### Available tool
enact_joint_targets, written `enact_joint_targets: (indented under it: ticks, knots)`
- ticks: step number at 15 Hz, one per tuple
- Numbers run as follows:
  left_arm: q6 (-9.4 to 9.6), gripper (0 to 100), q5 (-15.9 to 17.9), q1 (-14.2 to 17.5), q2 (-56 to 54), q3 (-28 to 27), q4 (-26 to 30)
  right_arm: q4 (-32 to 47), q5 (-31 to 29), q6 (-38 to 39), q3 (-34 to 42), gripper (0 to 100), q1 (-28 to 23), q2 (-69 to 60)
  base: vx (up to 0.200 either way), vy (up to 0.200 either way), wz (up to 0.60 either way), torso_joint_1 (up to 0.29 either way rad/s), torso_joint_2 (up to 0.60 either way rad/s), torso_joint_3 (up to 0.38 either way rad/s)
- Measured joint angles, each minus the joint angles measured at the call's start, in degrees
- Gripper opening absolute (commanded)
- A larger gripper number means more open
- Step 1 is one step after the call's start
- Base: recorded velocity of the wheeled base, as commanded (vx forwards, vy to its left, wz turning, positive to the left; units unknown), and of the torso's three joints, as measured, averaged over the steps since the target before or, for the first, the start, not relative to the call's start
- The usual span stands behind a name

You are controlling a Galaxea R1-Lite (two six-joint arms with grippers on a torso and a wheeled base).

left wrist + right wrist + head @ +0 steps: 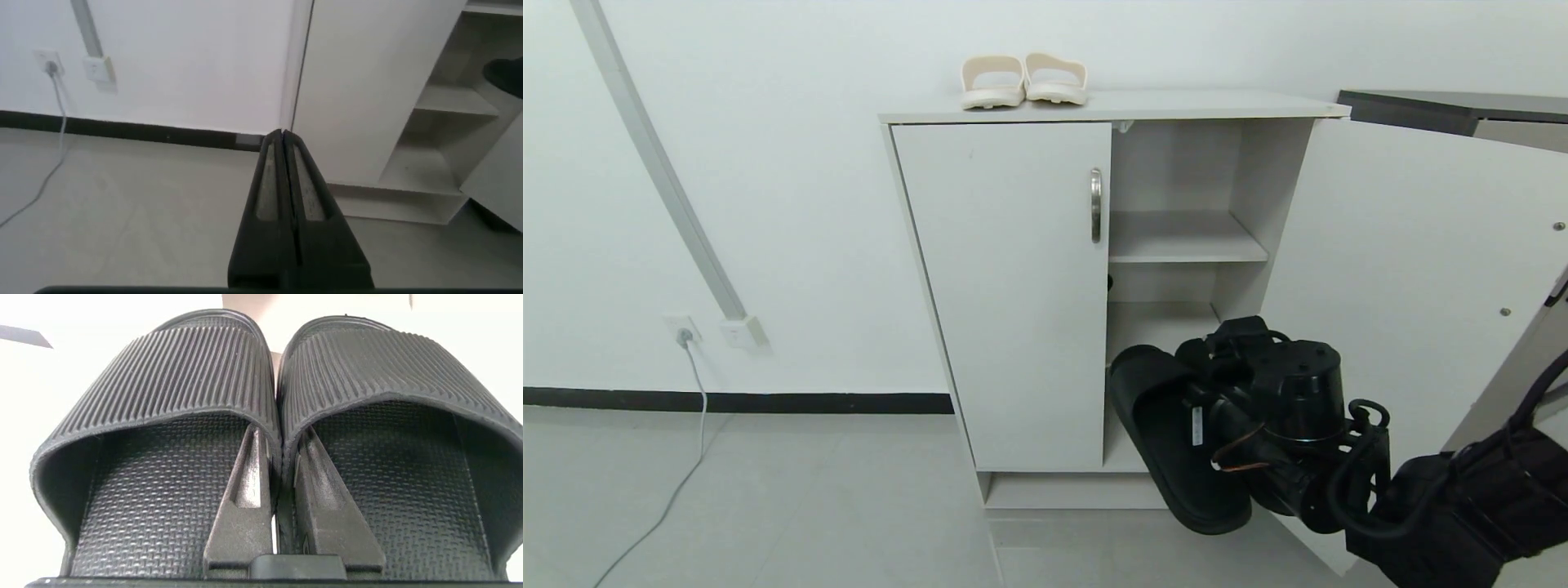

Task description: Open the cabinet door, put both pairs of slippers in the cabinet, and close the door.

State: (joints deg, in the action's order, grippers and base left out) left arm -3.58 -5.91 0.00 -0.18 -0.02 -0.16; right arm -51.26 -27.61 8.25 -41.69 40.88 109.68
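Note:
The white cabinet (1013,310) stands against the wall with its right door (1413,269) swung open and its left door shut. A cream pair of slippers (1023,80) rests on the cabinet's top. My right gripper (276,514) is shut on the black pair of slippers (278,441), one finger inside each slipper, pinching their inner walls together. In the head view the black slippers (1176,441) hang tilted in front of the open lower compartment, by the cabinet's base. My left gripper (283,163) is shut on nothing, held low over the floor left of the cabinet (368,82).
The shelf (1184,241) inside the cabinet is bare. A wall socket with a grey cable (690,384) is at the far left. A dark-topped unit (1454,110) stands behind the open door. Grey floor (768,506) spreads left of the cabinet.

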Motion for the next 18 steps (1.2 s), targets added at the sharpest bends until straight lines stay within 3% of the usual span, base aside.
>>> enact_joint_targets:
  ticks: [2,4,11,13,18]
  knots:
    - [-0.82,0,5.1,0.0,0.0,0.0,0.0,-0.1,-0.1,0.1,-0.2,0,0.0,1.0,0.0,0.0,0.0,0.0,0.0,0.0]
    - [-0.33,0,6.8,0.0,0.0,0.0,0.0,-0.2,-0.3,0.2,-0.3,0,-0.2,1.9,0.0,0.0,0.0,0.0,0.0,0.0]
    - [-0.79,0,4.1,0.0,0.1,0.0,0.0,-0.1,-12.0,3.6,-10.2,0,-0.7,8.9,0.0,0.0,0.0,0.0,0.0,0.0]
    - [-0.79,0,4.1,0.0,0.1,0.0,0.0,0.0,-12.9,3.9,-12.7,0,-0.7,11.3,0.0,0.0,0.0,0.0,0.0,0.0]
    - [-0.87,0,4.1,0.0,0.1,0.0,0.0,-0.1,-12.9,4.0,-13.9,0,-0.5,14.0,0.0,-0.2,0.0,0.004,0.0,0.0]
